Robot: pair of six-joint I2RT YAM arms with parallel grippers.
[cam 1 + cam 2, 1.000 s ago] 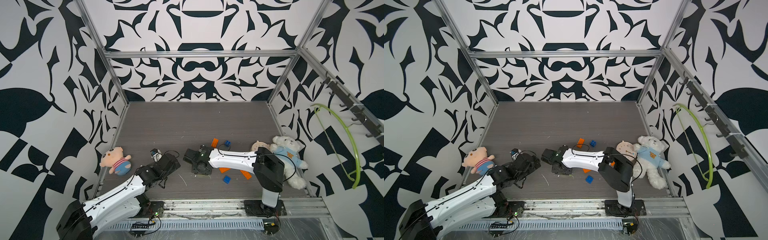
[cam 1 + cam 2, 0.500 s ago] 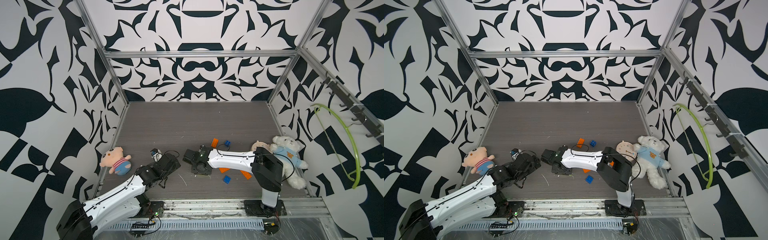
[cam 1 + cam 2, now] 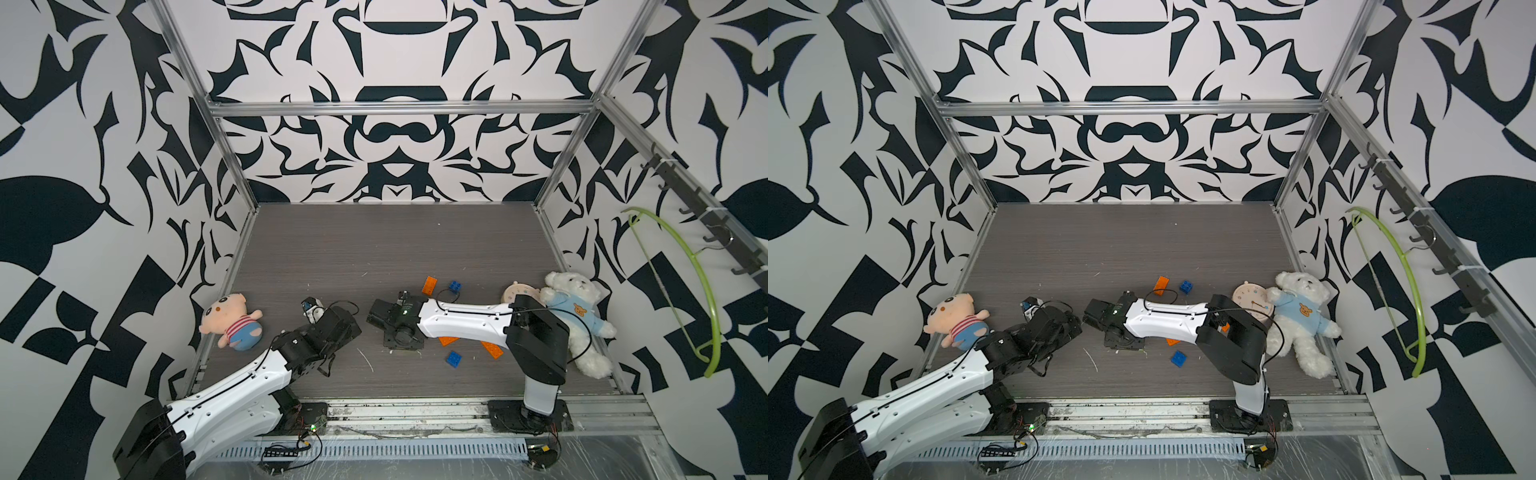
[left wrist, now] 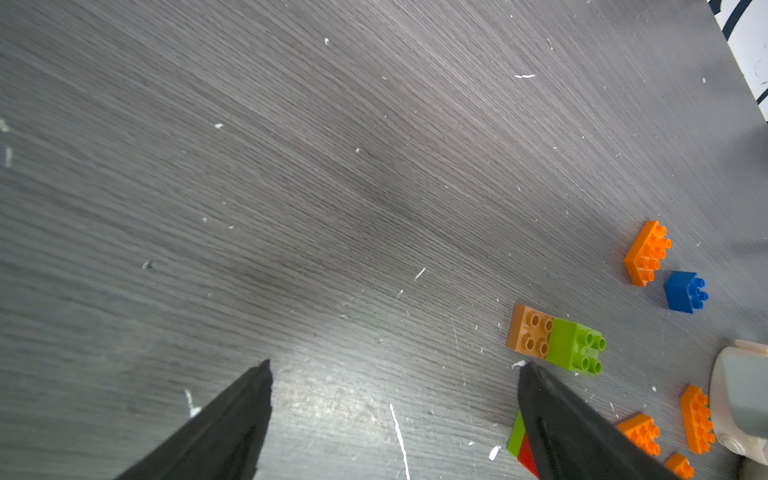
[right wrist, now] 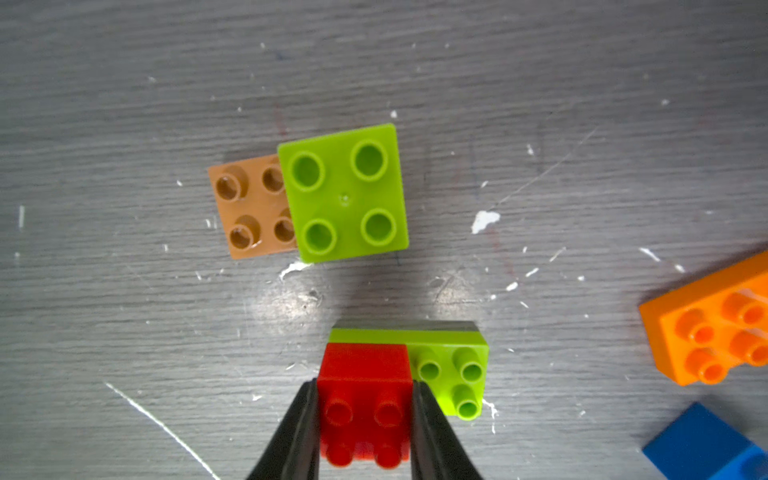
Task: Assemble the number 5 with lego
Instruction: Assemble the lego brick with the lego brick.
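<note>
In the right wrist view my right gripper (image 5: 365, 386) is shut on a red lego brick (image 5: 365, 374) that sits on one end of a lime green oblong brick (image 5: 451, 365). Just beyond lies a lime green square brick (image 5: 343, 193) stacked on a tan brick (image 5: 249, 208). My left gripper (image 4: 395, 368) is open over bare table, and its view shows the same tan and green pair (image 4: 575, 345) beside one fingertip. Loose orange (image 3: 429, 285) and blue (image 3: 455, 286) bricks lie behind the right arm. In both top views the right wrist hides its jaws.
A pink plush doll (image 3: 230, 322) lies at the left wall. A white teddy bear (image 3: 577, 320) and a round clock face (image 3: 515, 293) lie at the right wall. More bricks, one blue (image 3: 454, 358) and some orange (image 3: 492, 349), lie under the right arm. A green hanger (image 3: 702, 291) hangs from a hook at the right wall.
</note>
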